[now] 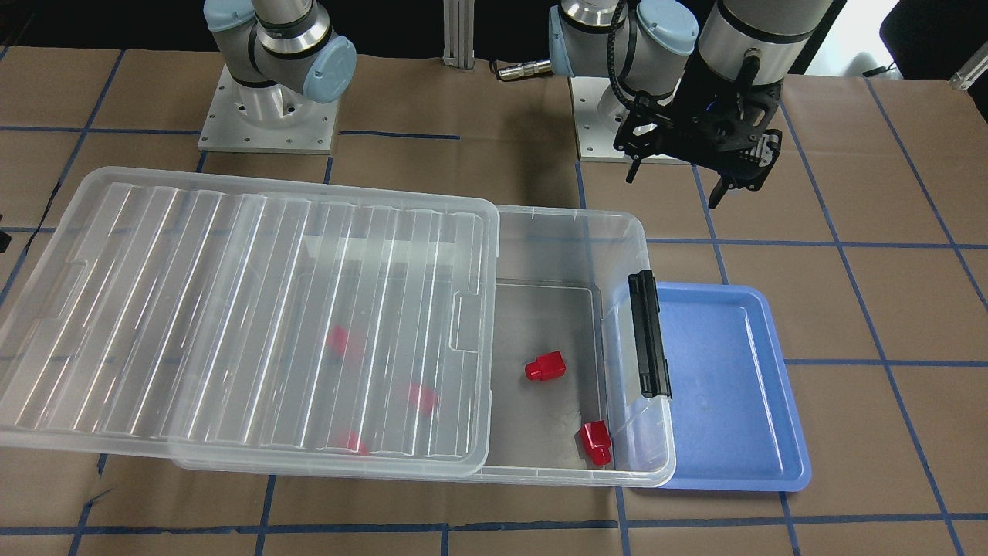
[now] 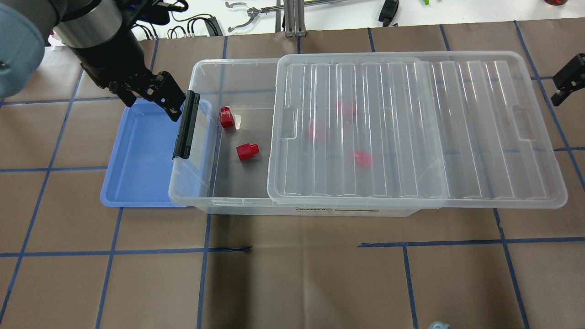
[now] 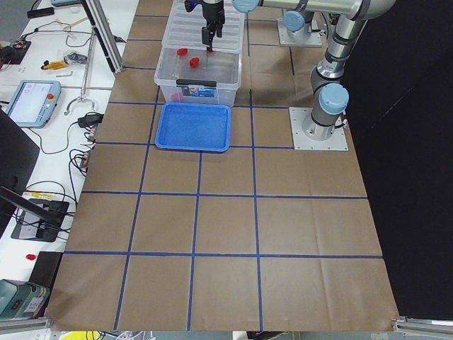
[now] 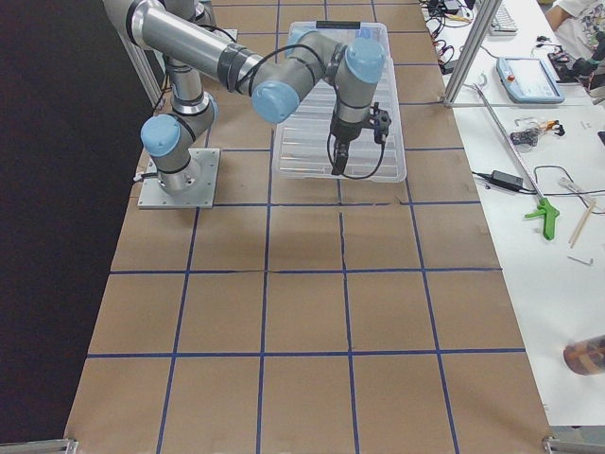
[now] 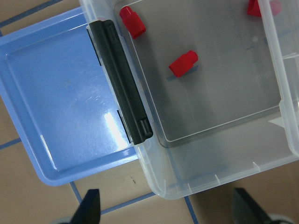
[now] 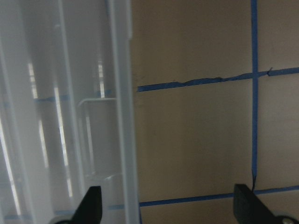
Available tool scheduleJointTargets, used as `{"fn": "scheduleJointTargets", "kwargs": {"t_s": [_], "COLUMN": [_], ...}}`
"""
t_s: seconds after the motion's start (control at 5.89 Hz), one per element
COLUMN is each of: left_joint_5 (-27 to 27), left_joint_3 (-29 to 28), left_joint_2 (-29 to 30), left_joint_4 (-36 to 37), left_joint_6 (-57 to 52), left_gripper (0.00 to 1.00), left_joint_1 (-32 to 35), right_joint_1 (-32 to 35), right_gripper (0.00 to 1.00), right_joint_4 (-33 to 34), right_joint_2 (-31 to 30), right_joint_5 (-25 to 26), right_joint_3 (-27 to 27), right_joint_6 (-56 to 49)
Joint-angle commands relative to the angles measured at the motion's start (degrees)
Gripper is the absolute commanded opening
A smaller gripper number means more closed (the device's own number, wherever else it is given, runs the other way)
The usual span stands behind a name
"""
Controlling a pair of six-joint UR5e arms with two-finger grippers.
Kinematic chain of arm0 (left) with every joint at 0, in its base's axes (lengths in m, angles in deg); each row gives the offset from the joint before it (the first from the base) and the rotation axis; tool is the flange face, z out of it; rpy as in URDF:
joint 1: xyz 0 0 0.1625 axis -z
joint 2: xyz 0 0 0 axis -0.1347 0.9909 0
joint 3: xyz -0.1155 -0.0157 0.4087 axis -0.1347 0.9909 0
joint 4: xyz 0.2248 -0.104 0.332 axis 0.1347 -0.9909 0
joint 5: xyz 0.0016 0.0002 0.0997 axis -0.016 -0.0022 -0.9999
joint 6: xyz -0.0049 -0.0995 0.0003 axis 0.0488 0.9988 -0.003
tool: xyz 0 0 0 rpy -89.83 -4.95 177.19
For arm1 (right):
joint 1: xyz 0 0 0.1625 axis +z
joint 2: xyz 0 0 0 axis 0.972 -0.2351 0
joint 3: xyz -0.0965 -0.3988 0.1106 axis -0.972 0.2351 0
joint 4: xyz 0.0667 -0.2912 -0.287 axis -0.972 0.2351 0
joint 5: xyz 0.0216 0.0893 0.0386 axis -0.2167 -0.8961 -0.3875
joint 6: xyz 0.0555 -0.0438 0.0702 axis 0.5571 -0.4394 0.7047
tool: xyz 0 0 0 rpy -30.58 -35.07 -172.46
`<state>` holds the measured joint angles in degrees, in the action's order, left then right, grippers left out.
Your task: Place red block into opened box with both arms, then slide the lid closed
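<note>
Overhead view: box (image 2: 237,62) is uncovered at its 9 o'clock end, and the lid (image 2: 457,132) sits offset toward 3 o'clock, overhanging. Red block (image 2: 247,151) lies on the uncovered floor, with another red block (image 2: 226,117) at its 11 o'clock. Three more show blurred under the lid. Left jaws are spread and empty above the blue tray (image 2: 137,160), near the black clip (image 2: 186,124). Right jaws are spread and empty at the lid's 3 o'clock edge.

Table topped with brown kraft paper (image 2: 292,283), gridded in blue tape lines (image 2: 301,248). White workbench (image 3: 49,81) ran alongside, carrying a grey teach pendant with a pale screen (image 3: 30,101). Black backdrop (image 3: 414,177) lined the opposite edge. Light bright, even.
</note>
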<state>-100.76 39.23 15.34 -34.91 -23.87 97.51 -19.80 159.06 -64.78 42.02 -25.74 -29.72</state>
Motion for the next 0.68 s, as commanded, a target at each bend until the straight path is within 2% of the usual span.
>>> {"fn": "scheduleJointTargets", "kwargs": {"t_s": [0.0,0.34,0.51], "left_joint_5": [-0.04,-0.04,-0.04], "left_joint_3": [-0.38,-0.04,0.22], "left_joint_2": [-1.08,-1.09,-1.17], "left_joint_4": [0.16,1.03,1.13], "left_joint_6": [4.78,15.81,15.97], "left_gripper": [0.98,0.98,0.98], "left_joint_1": [-2.74,-2.76,-2.76], "right_joint_1": [-4.29,-4.31,-3.87], "right_gripper": [1.0,1.0,1.0], "right_joint_4": [4.43,6.54,9.77], "right_joint_2": [4.1,3.24,2.71], "right_joint_5": [0.58,2.52,2.0], "right_joint_3": [-0.9,-5.02,-7.22], "right_joint_6": [-3.08,-1.95,-0.55]}}
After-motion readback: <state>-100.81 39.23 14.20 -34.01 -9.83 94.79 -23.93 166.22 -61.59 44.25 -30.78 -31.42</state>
